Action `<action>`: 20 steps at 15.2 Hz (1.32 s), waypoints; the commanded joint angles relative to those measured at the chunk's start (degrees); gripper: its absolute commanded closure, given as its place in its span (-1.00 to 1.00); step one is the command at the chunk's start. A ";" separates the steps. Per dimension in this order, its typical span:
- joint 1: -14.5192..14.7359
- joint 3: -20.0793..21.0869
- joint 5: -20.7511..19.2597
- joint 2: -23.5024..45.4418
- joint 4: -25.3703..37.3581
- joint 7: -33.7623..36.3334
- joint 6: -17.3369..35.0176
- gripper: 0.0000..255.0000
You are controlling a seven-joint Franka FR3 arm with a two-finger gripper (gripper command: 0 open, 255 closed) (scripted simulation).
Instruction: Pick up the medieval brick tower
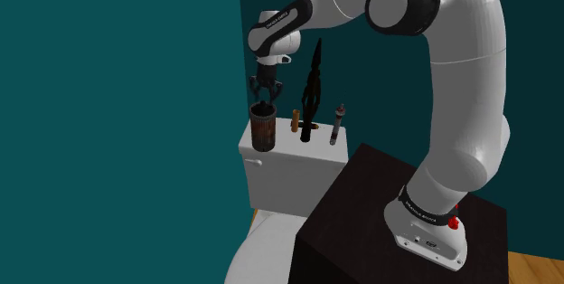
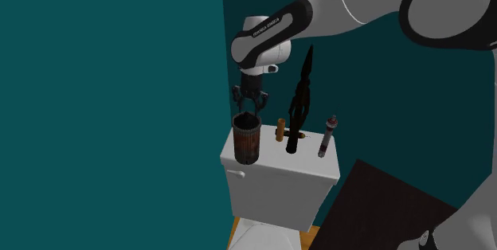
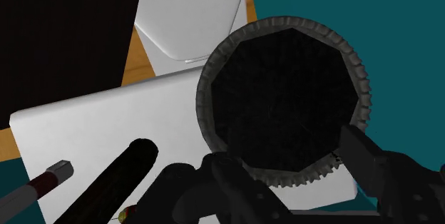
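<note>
Here, jaws apart just above brown tower, upright on white tank

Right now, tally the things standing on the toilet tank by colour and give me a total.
Brown: 2, the tower and the short peg
Black: 1, the tall figure
Dark red and grey: 1, the slim tube
Total: 4

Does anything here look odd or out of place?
Yes: a small brick tower, a tall black spike and a thin rod stand on a toilet tank, an odd shelf for them. Nothing looks spilled or broken. The tool hangs open at the tower's rim.
</note>
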 commanded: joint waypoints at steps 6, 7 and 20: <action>0.00 0.00 0.01 0.00 -0.07 -0.02 0.10 1.00; 0.00 0.01 0.01 0.02 -0.05 -0.01 0.09 1.00; 0.02 -0.25 -0.65 -4.11 2.54 1.16 -6.56 1.00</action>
